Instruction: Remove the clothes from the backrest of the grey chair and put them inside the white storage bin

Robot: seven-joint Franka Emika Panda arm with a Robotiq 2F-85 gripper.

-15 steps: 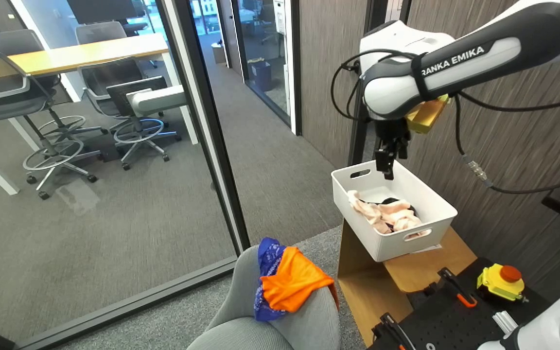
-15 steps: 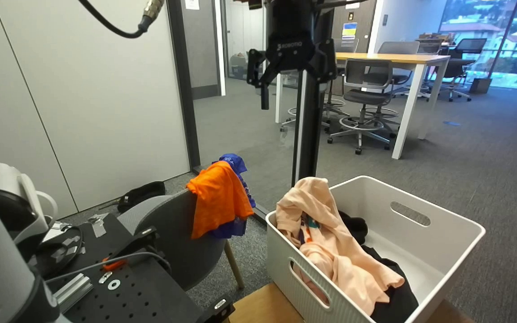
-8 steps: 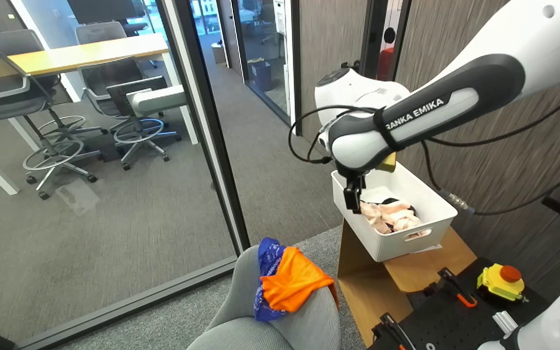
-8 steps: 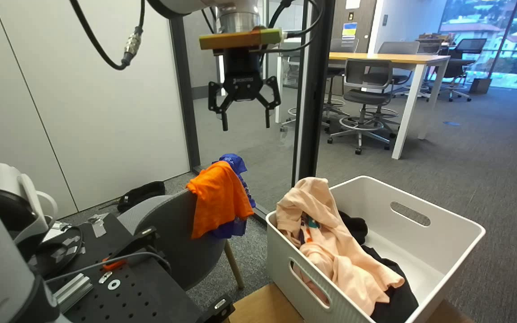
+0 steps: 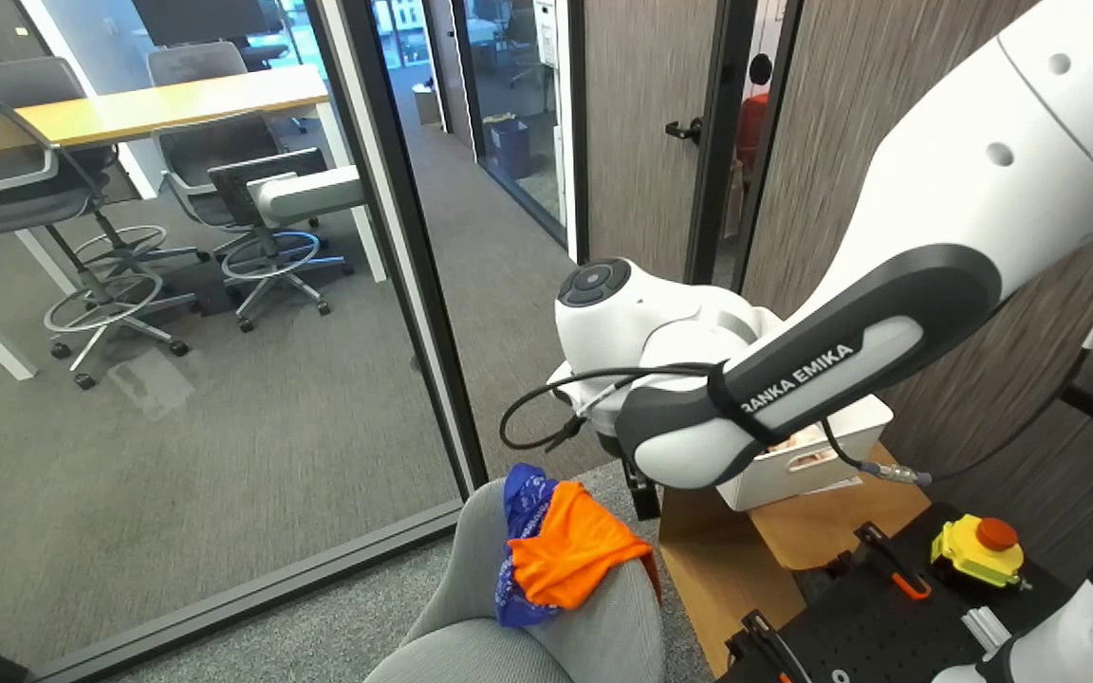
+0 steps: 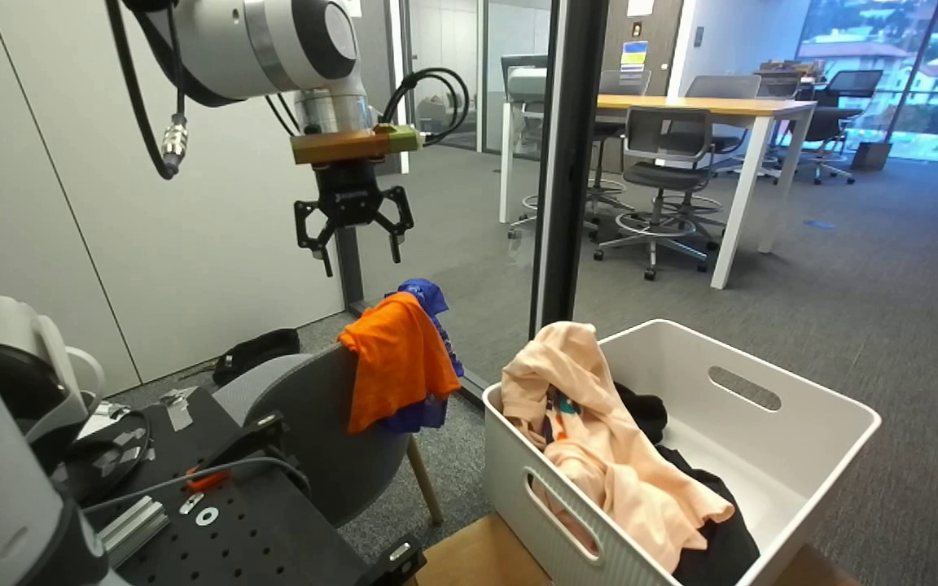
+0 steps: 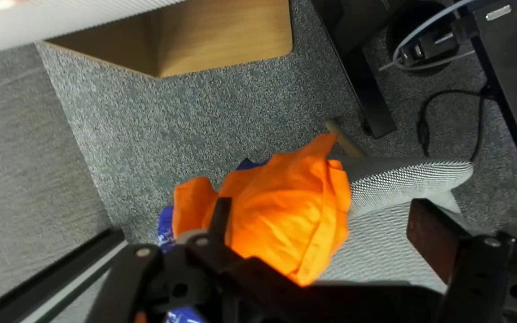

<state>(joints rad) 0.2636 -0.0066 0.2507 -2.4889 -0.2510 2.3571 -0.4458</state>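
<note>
orange cloth hangs propped by the chair, centre-left in an exterior view; upper left, the gripper gapes empty, probably to pinch it.

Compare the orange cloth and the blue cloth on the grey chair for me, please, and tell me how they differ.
The orange cloth looks plain, while the blue cloth has a pale print. The orange cloth lies on top; the blue cloth is partly covered by it. In both exterior views, more of the orange cloth shows than of the blue cloth. Both are draped over the backrest of the grey chair.
</note>
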